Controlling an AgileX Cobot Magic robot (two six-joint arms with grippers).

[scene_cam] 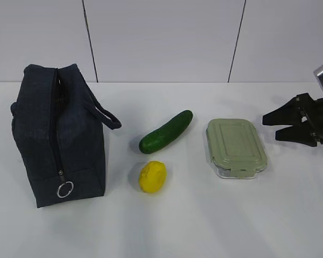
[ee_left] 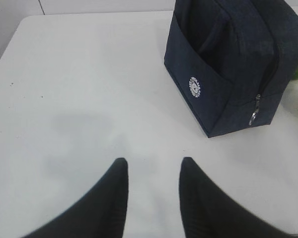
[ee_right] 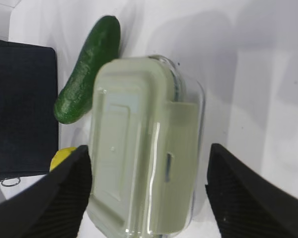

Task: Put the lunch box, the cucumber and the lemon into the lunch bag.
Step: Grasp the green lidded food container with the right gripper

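Note:
The navy lunch bag [scene_cam: 59, 134] stands upright at the left, its silver ring pull [scene_cam: 64, 189] hanging low on the front end. To its right lie the dark green cucumber [scene_cam: 166, 131] and, in front of it, the yellow lemon [scene_cam: 152, 176]. Further right sits the lunch box [scene_cam: 236, 146] with its sage-green lid on. My right gripper [scene_cam: 270, 127] hovers open just right of the box, apart from it; its wrist view frames the lunch box [ee_right: 139, 144] between the wide fingers [ee_right: 74, 188]. My left gripper [ee_left: 154, 161] is open over bare table, with the bag [ee_left: 233, 64] ahead to its right.
The white table [scene_cam: 215, 226] runs back to a pale panelled wall. The bag's loop handle [scene_cam: 105, 115] sticks out toward the cucumber. In the right wrist view the cucumber [ee_right: 87, 69], a sliver of lemon [ee_right: 62, 157] and the bag's side [ee_right: 20, 109] lie beyond the box.

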